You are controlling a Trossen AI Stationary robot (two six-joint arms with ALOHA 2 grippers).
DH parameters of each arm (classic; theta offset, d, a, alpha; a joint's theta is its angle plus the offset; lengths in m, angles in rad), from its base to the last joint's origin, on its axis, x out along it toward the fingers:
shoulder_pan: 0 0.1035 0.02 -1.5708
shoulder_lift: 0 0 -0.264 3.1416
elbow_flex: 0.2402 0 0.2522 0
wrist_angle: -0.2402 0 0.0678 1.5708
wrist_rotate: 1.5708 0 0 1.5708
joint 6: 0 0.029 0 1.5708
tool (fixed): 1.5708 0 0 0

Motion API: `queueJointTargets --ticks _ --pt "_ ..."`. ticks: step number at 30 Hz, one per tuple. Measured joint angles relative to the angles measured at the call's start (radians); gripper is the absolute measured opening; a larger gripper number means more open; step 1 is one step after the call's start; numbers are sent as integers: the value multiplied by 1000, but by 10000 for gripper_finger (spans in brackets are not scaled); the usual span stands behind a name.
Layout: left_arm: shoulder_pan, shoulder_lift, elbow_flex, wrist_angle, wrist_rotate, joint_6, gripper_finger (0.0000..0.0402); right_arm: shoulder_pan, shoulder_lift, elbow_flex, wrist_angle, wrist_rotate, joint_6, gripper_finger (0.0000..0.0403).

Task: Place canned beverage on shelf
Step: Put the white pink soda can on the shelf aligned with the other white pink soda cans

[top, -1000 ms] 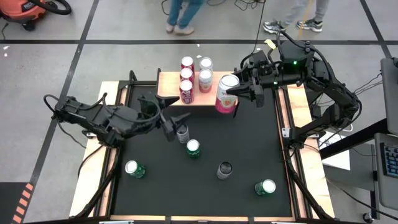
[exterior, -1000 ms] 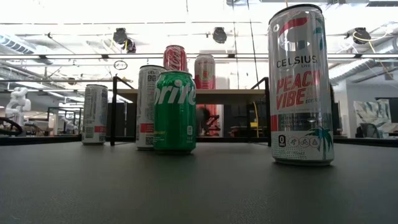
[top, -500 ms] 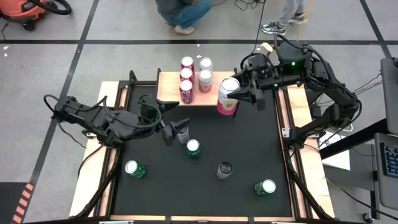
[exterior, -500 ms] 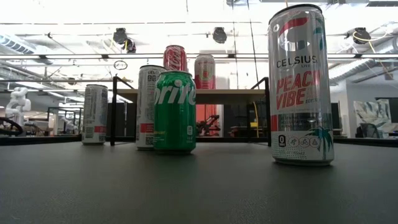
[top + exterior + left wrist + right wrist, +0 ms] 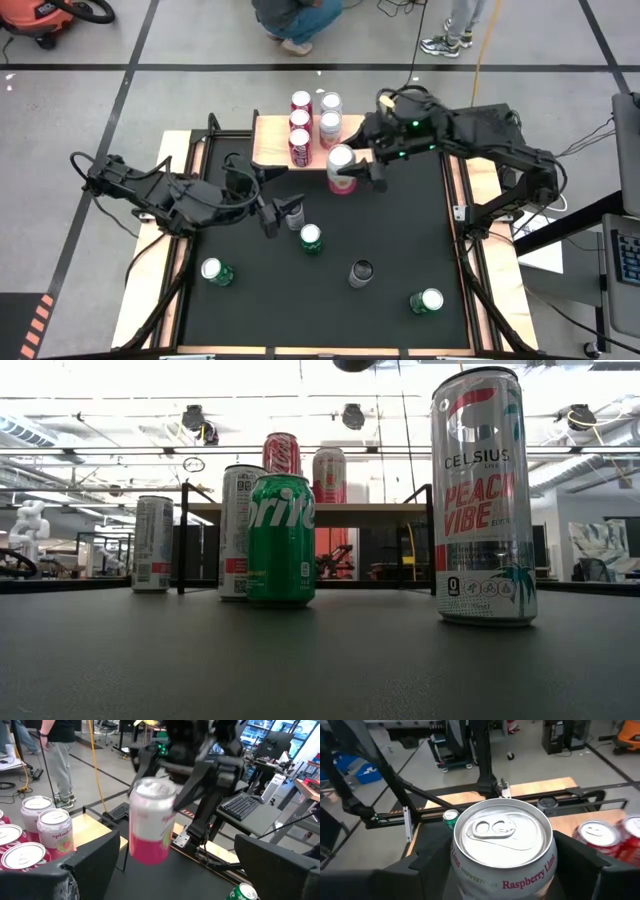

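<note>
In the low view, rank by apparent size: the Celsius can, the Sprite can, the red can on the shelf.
1. Celsius can, largest, though it stands nearest the camera.
2. Sprite can.
3. Red can, smallest; partly hidden, and farther back on the shelf.

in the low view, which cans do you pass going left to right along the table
slim silver can → white can with a red band → green sprite can → tall celsius peach vibe can. The two cans up on the shelf overlap these, so they are left out.
</note>
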Motion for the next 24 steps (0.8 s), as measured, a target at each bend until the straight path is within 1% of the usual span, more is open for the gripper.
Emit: queueJointTargets --ticks 6,9,12,16,24 --pt "-12 0 0 -22 0 -45 396 -47 -1 -147 123 -19 9 270" --pt "-17 0 0 -48 -1 -53 396 -90 -1 -199 178 -54 24 270" --pt "-19 0 0 -54 -1 -52 396 -124 -2 -241 219 -103 32 270" --pt "-17 0 0 -77 -4 -52 396 -156 -2 -291 284 -139 37 270" --pt "-13 0 0 -98 -72 -22 396 -232 -3 -355 378 -138 28 270"
